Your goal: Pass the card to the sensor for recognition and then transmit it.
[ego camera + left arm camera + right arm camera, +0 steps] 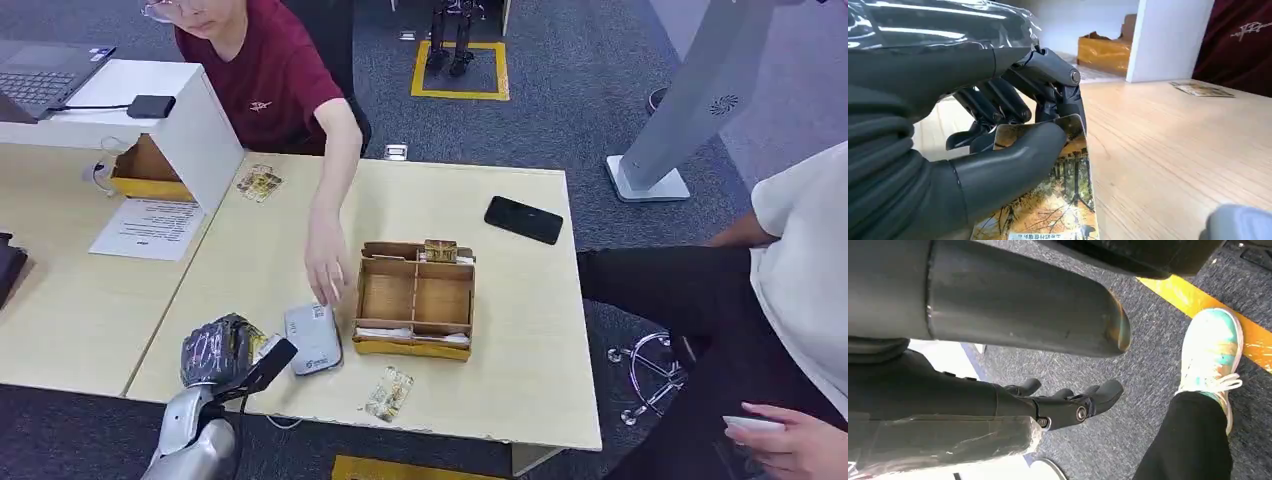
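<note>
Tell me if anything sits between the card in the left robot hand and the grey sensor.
Nothing visible does. The left robot hand holds the card just beside the grey sensor, with bare table between. A person's hand hovers at the sensor's far end, not in the path.

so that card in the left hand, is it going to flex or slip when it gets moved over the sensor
The card looks thin and glossy, so it probably flexes a little and may slide between smooth fingers. The left hand pinches it with the thumb across its face, which likely steadies it. It seems very light, so a loose grip could let it tilt.
</note>
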